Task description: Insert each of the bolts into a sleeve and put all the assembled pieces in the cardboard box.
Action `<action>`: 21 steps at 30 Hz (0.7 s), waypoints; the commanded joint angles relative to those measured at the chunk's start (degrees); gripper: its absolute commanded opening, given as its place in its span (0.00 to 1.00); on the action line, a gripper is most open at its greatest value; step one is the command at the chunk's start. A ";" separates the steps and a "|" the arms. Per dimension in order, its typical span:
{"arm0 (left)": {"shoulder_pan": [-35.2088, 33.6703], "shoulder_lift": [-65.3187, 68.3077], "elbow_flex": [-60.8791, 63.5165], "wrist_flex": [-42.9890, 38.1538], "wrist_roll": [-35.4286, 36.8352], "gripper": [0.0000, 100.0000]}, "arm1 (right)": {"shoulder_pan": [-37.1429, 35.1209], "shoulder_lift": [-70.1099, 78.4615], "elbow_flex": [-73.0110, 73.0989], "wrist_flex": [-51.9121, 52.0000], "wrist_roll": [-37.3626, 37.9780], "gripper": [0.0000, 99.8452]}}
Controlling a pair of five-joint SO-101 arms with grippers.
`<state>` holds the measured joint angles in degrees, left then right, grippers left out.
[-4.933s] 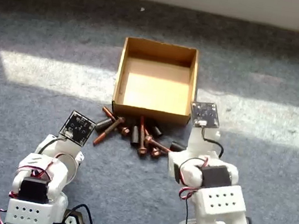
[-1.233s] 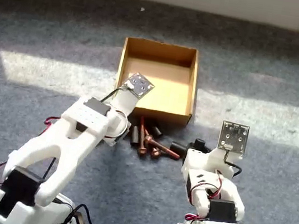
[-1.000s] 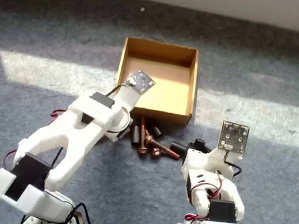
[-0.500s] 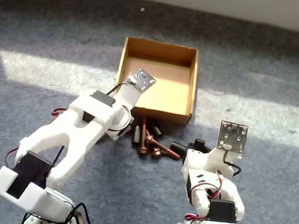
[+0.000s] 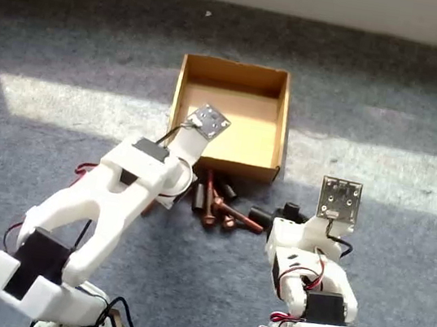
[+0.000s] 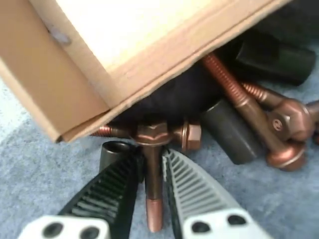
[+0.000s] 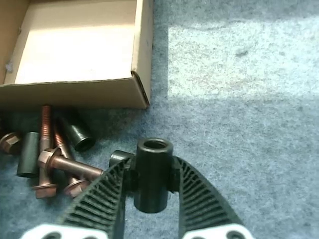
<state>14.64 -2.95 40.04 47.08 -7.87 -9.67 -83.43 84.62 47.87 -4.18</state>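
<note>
Left pincer (image 6: 152, 164): ribbed fingers clamped on the threaded shank of a copper flange-head bolt (image 6: 153, 199). Right pincer (image 7: 152, 168): closed around a smooth black tubular sleeve (image 7: 153, 149), held upright. Farther off, a pile of bolts and sleeves (image 5: 211, 202) lies on the fuzzy grey carpet (image 5: 390, 115), against the square, open cardboard box (image 5: 220, 165).

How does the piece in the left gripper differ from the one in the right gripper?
The left gripper holds a bolt: copper-coloured, slim, threaded, with a hex head. The right gripper holds a sleeve: black, thicker, smooth and hollow. The bolt lies at the cardboard box corner, amid the pile; the sleeve is apart from it. Both are gripped.
</note>
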 commanded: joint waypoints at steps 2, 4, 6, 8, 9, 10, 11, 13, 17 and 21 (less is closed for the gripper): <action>0.92 -12.70 6.73 -5.54 0.53 0.00 | -0.13 -1.19 -0.48 -1.36 0.53 0.00; 0.92 -17.10 10.42 -8.26 0.53 0.00 | -1.45 -1.19 -0.48 -1.36 0.53 0.00; 0.92 -21.49 13.14 -9.76 0.53 0.01 | -3.21 -1.19 -0.48 -1.36 0.53 0.00; 0.92 -25.54 14.81 -10.11 0.53 0.01 | -4.79 -1.19 -0.48 -1.36 0.53 0.00; 0.92 -27.47 15.43 -10.11 0.62 0.01 | -5.58 -1.19 -0.48 -1.36 0.53 0.00; 0.92 -29.23 15.96 -10.11 0.62 0.01 | -6.46 -1.19 -0.48 -1.36 0.53 0.00; 0.92 -30.99 16.57 -10.11 0.62 0.01 | -7.60 -1.19 -0.48 -1.36 0.53 0.00; 0.92 -34.59 17.63 -10.02 3.43 0.01 | -9.80 -1.19 -0.57 -1.36 0.53 0.00; 0.92 -42.07 18.51 -10.02 14.42 0.01 | -12.35 -1.19 -1.01 -1.45 0.53 0.00; 0.84 -49.36 20.62 -10.11 16.09 0.01 | -12.53 -1.19 -1.10 -2.51 0.53 0.00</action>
<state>14.64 -44.62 59.91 38.20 5.67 -21.27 -83.60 84.62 47.87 -4.18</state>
